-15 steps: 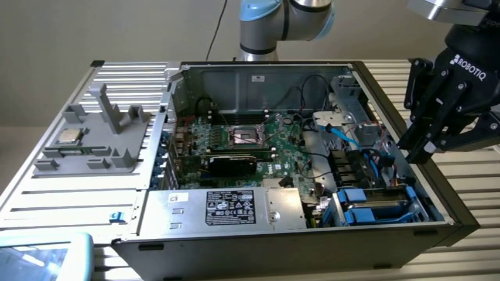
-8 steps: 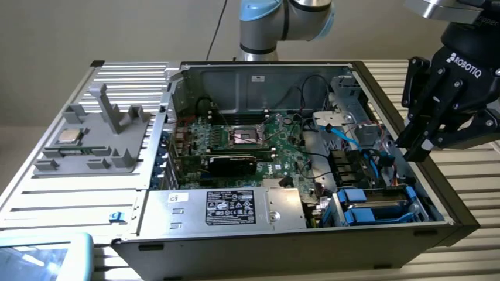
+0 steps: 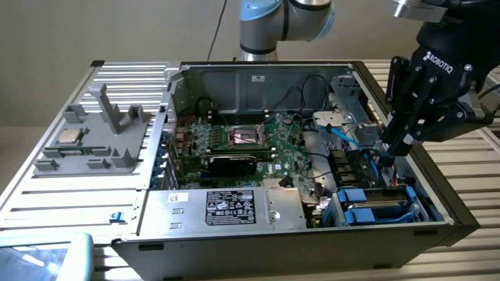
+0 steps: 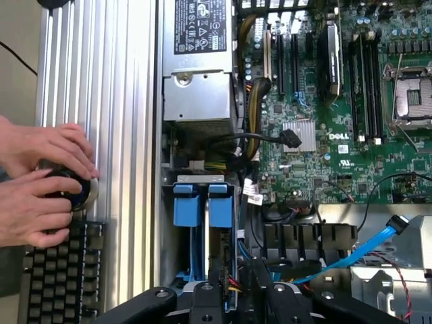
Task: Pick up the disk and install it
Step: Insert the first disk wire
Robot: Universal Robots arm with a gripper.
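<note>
My gripper (image 3: 400,151) hangs over the open computer case (image 3: 437,175), its black fingers (image 3: 406,126) pointing down toward the case's edge on the exterior view's right. They stand fairly close together, with nothing between them that I can see; whether they count as spread or closed I cannot tell. In the wrist view the fingertips (image 4: 233,297) sit just above the drive bay, beside a bright blue cable (image 4: 351,253).

My arm (image 3: 285,20) reaches in from behind the case, and the wrist bends so the gripper tilts slightly inward over the bay.

The disk (image 3: 375,206) lies at roughly six o'clock from my gripper in the exterior view, already sitting inside the drive bay at the near corner of the case, its blue carrier tabs (image 4: 202,204) upright and side by side.

Moving outward, the green motherboard (image 3: 258,143) fills the case's middle at about nine o'clock from me, with the silver power supply (image 3: 234,208) in front of it. Beyond the case, a grey fixture (image 3: 93,140) holding a small silver chip (image 3: 70,136) rests on the ribbed table (image 3: 47,193). In the wrist view, a person's hands (image 4: 40,182) grip a round knob beside a keyboard (image 4: 61,270).
</note>
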